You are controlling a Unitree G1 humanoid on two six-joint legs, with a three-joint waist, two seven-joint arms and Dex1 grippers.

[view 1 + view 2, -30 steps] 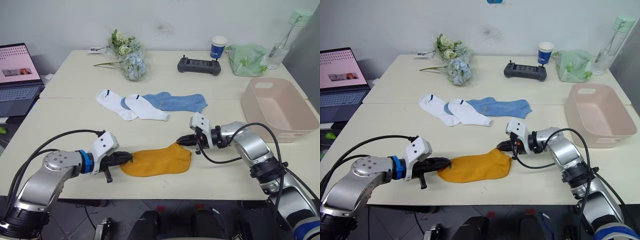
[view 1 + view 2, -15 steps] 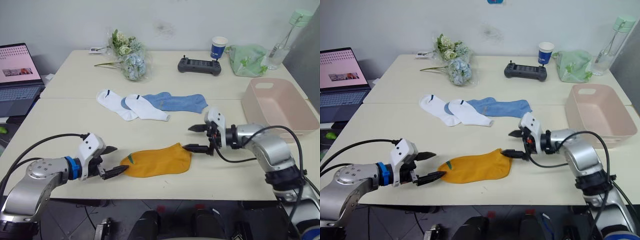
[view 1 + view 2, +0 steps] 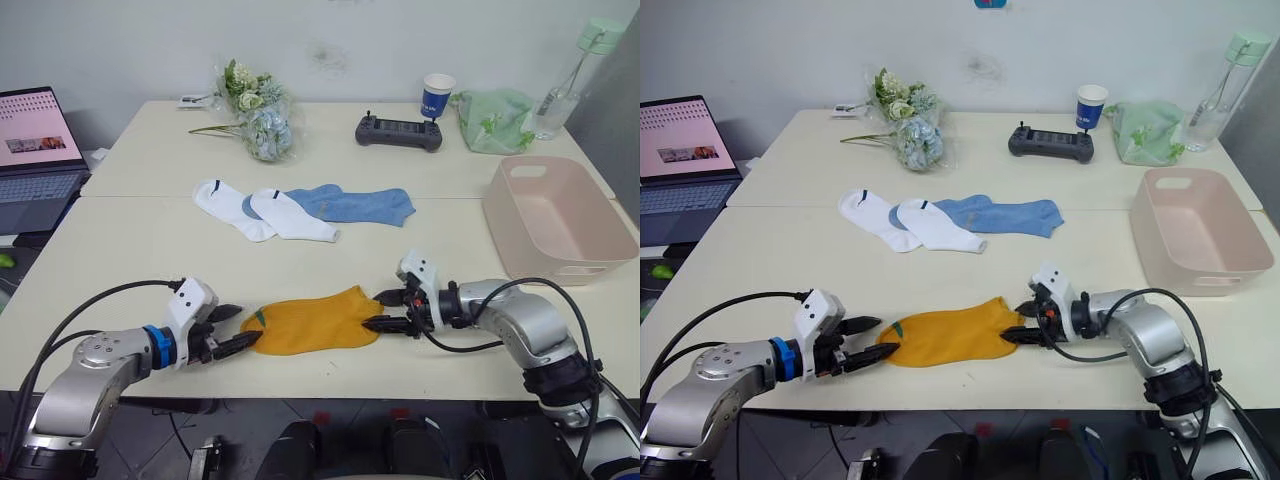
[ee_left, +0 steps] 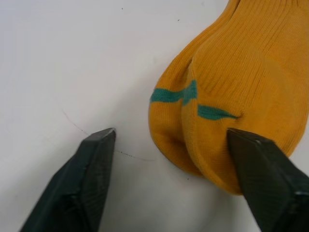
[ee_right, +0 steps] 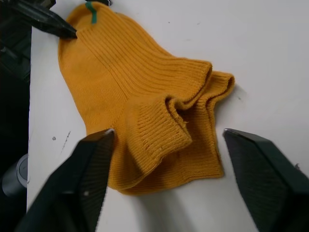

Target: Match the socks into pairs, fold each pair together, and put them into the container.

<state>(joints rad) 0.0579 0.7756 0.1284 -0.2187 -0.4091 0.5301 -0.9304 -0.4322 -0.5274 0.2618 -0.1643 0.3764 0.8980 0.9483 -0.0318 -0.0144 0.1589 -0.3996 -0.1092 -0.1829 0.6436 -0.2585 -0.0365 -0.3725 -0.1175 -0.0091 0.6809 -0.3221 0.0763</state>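
Socks first: the mustard-orange pair (image 3: 310, 322) lies stacked flat near the front edge of the bench (image 3: 150, 240), green mark at the toe end toward my left arm, cuffs rumpled toward my right. I see my left tool (image 3: 232, 328) spread wide at the toe; in its wrist view one finger (image 4: 84, 179) sits on bare bench beside the sock and the other at the sock's far edge, gripping nothing. My right tool (image 3: 383, 311) is likewise wide at the cuff end, its fingers (image 5: 91, 169) straddling the folded cuffs (whether a tip brushes the fabric, I cannot tell). Farther back, mid-bench, the two white socks (image 3: 262, 211) lie side by side, overlapping the light blue socks (image 3: 355, 204), which stretch out toward the right. I have the pink container (image 3: 555, 215) at the right edge of the bench, well apart from every sock. Along the back sit a bunch of flowers (image 3: 255, 118), a black controller (image 3: 398, 132), a paper cup (image 3: 436, 96), a green cloth bag (image 3: 494, 119) and a bottle (image 3: 575, 75); a laptop (image 3: 38, 150) stands off to the left.
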